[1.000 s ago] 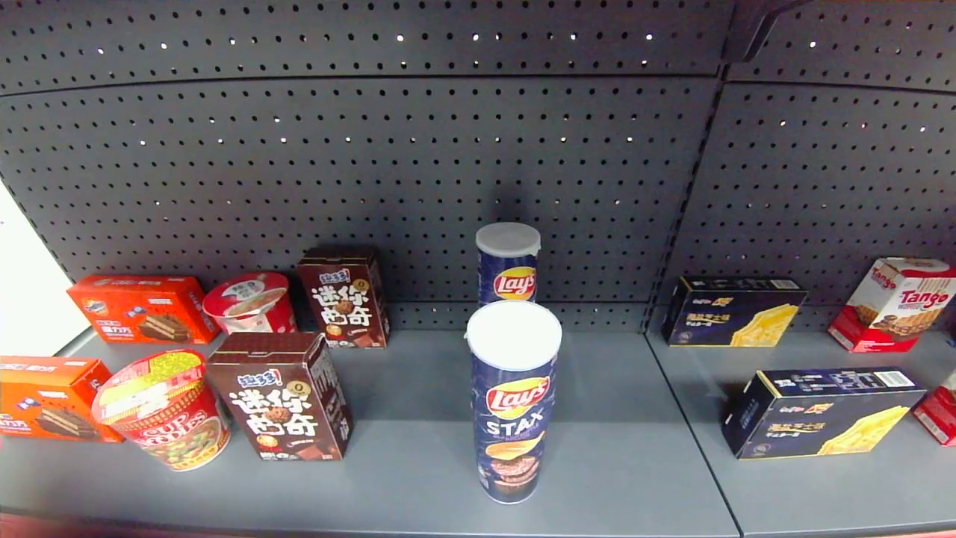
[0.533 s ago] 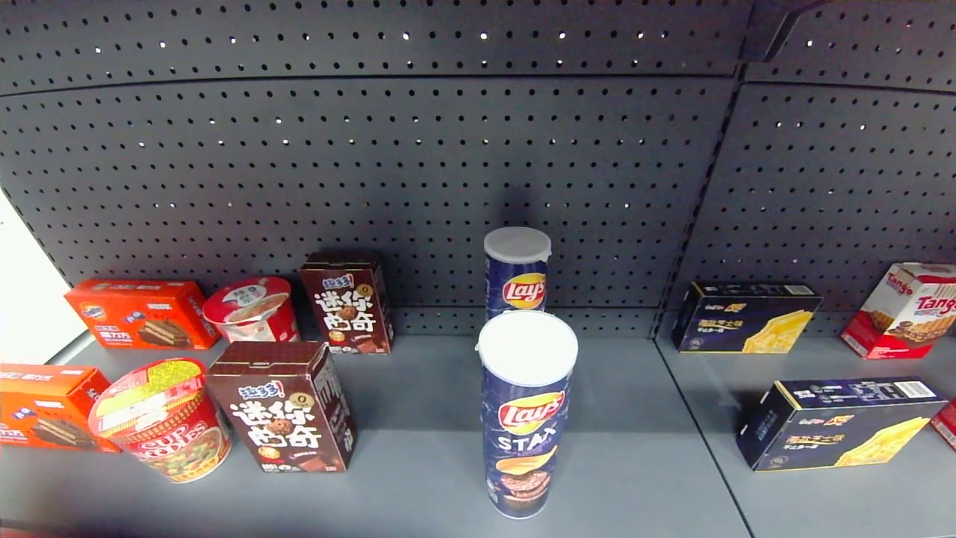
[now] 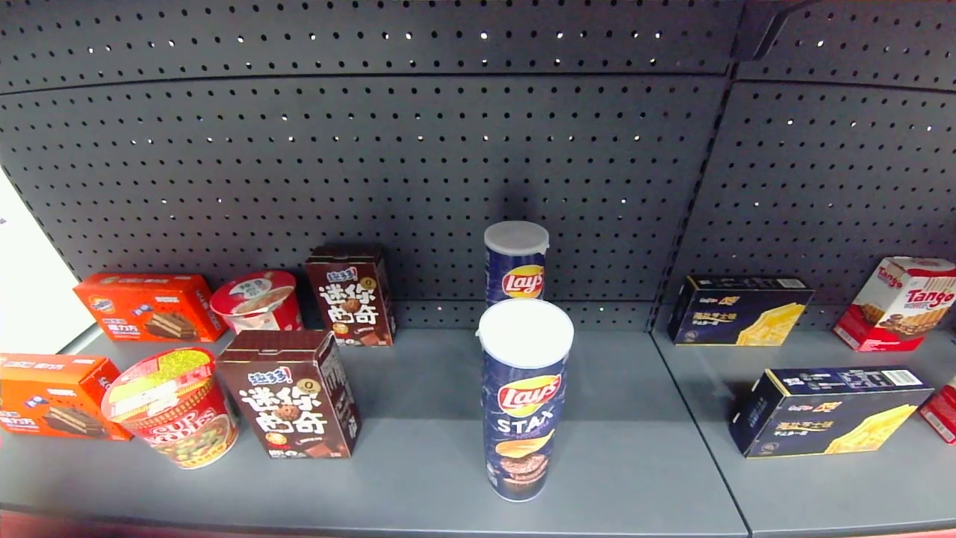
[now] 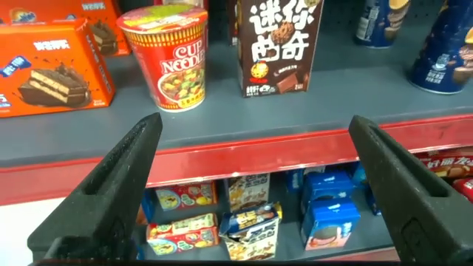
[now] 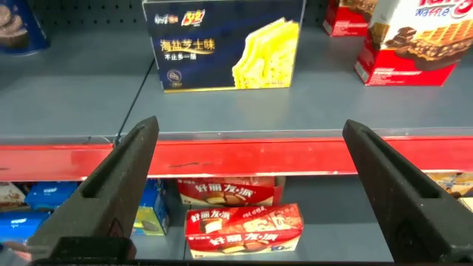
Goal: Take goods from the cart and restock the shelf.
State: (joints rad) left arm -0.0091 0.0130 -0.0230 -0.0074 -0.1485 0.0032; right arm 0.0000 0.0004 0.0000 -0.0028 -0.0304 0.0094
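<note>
Goods stand on a grey shelf (image 3: 418, 388) in front of a dark pegboard. Two blue chips cans are in the middle, one at the front (image 3: 525, 396) and one behind (image 3: 516, 261). Left of them are two brown boxes (image 3: 295, 396), two red noodle cups (image 3: 175, 407) and two orange boxes (image 3: 52, 396). My left gripper (image 4: 255, 125) is open before the shelf's red front edge (image 4: 295, 148), facing a noodle cup (image 4: 174, 55) and a brown box (image 4: 277, 44). My right gripper (image 5: 251, 127) is open and empty, facing a dark blue box (image 5: 225, 48).
On the right section lie two dark blue boxes (image 3: 829, 411) and a red-and-white wafer box (image 3: 900, 302). A lower shelf below the red edge holds more packets (image 4: 244, 222) and a red box (image 5: 244, 225). Bare shelf floor lies either side of the front can.
The head view has shifted slightly; the goods on the shelf have not moved.
</note>
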